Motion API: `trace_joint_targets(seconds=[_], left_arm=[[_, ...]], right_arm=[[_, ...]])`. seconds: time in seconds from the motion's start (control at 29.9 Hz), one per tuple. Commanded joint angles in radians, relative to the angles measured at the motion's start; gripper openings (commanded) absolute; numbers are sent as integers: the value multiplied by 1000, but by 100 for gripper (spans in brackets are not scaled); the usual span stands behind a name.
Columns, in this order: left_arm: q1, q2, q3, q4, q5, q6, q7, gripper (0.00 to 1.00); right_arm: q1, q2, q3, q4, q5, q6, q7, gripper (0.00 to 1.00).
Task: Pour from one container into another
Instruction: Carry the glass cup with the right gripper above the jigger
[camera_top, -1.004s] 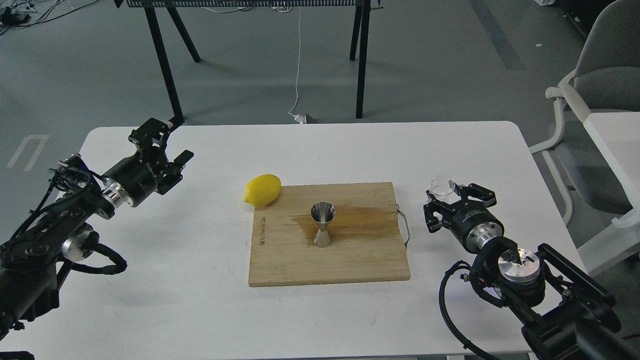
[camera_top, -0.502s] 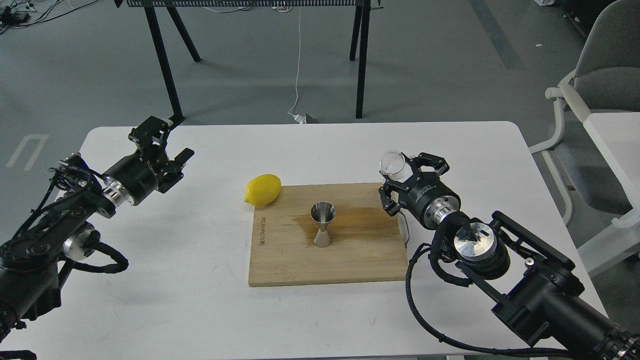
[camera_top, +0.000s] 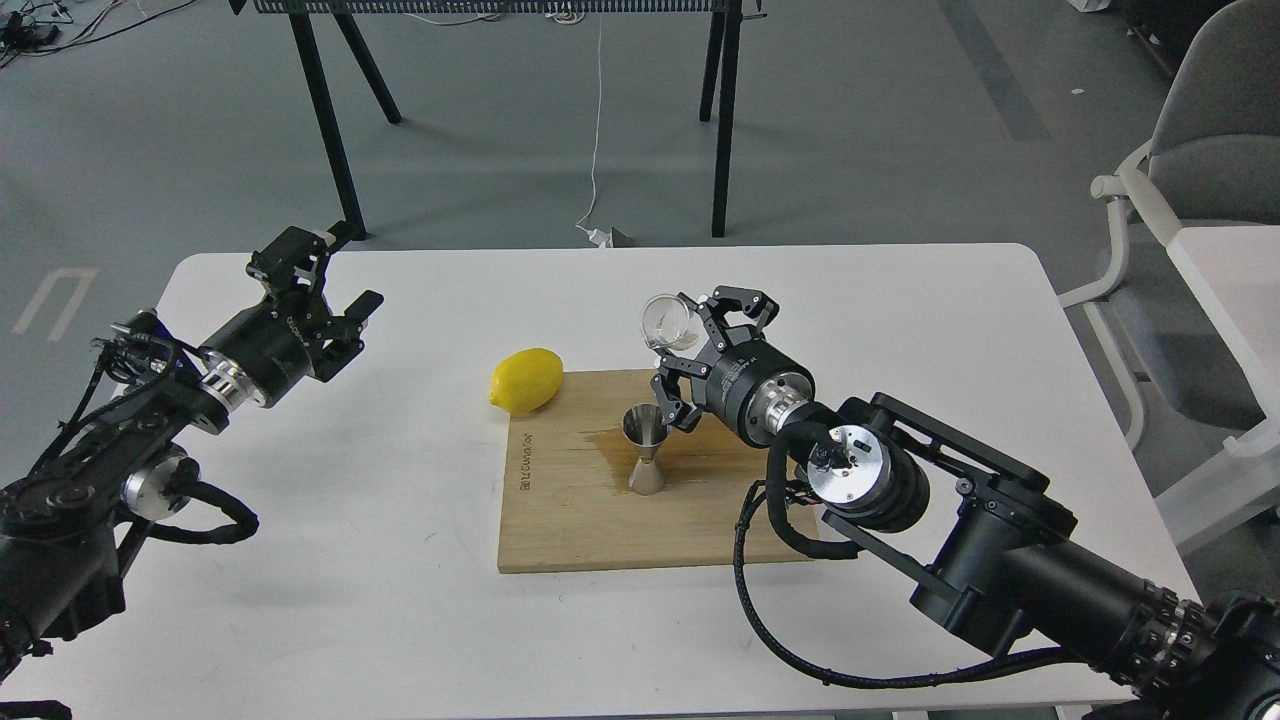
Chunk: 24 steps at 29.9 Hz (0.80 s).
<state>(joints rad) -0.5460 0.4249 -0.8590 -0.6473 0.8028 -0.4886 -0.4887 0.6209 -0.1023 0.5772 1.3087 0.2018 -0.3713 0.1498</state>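
The steel hourglass jigger (camera_top: 645, 449) stands upright on the wooden cutting board (camera_top: 600, 520), near its middle. My right gripper (camera_top: 688, 340) is shut on the small clear glass tumbler (camera_top: 665, 320), holding it in the air just above and slightly right of the jigger. The tumbler leans to the left, its mouth facing up and left. My left gripper (camera_top: 318, 272) hovers open over the table's far left, with nothing between its fingers.
A yellow lemon (camera_top: 526, 380) lies at the board's far left corner. A wet stain darkens the board around the jigger. The white table (camera_top: 350, 560) ends at the back; black trestle legs and a grey chair (camera_top: 1200, 150) stand beyond it.
My right arm has swung left with the tumbler, from beside the board's right edge to above the jigger, and the tumbler now tilts left. The left arm barely shifted.
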Motion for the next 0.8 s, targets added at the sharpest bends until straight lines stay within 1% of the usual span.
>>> trace_joint_targets(seconds=[0.0, 0.3, 0.47, 0.64, 0.77], left_arm=[[0, 1, 0, 0, 1, 0, 0, 94], [1, 2, 8, 0, 1, 0, 0, 94], [1, 2, 9, 0, 1, 0, 0, 94], [1, -3, 11, 2, 3, 0, 0, 94], [1, -5, 12, 2, 3, 0, 0, 94]], right_arm=[[11, -14, -33, 41, -18, -18, -7, 44], [31, -102, -103, 125, -58, -49, -24, 44], [33, -157, -137, 167, -90, -51, -42, 44], [63, -207, -175, 204, -104, -55, -50, 44], [106, -232, -221, 208, -117, -55, -65, 44]])
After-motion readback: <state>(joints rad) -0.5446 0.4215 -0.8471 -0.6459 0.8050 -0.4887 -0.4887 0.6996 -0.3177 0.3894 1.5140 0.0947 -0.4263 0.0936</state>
